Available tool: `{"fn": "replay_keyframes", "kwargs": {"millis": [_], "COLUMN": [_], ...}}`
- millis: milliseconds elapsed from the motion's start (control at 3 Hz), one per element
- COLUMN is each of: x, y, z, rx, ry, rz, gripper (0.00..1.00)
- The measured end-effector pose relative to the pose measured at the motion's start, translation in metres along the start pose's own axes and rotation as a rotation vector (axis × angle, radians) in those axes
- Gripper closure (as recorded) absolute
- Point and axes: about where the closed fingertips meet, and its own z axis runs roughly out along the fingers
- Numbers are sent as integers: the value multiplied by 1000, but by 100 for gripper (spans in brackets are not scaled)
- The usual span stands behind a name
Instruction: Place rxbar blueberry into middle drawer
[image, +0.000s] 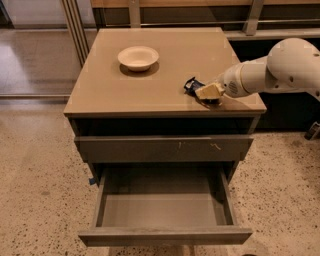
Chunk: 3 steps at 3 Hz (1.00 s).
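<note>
The rxbar blueberry (191, 86), a small dark navy wrapper, lies on the cabinet top (165, 60) near its right front corner. My gripper (209, 92) is at the bar's right end, low over the cabinet top, and covers part of it. The white arm (280, 67) reaches in from the right. The middle drawer (162, 210) is pulled out below, with a plain front panel (165, 236) and a bare grey floor.
A cream bowl (138, 57) stands on the cabinet top at the back left. A closed drawer front with pale scratch marks (165, 148) sits above the open drawer. Speckled floor surrounds the cabinet; shelving and railings stand behind it.
</note>
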Motion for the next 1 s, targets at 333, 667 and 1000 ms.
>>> {"fn": "replay_keyframes", "kwargs": {"millis": [333, 667, 1000], "x": [-4, -13, -6], "y": [12, 24, 42], "z": [-22, -71, -81], "rx": [-105, -222, -299], "ry": [-80, -190, -183], "rz": [-31, -136, -251], "gripper": [100, 100, 100]}}
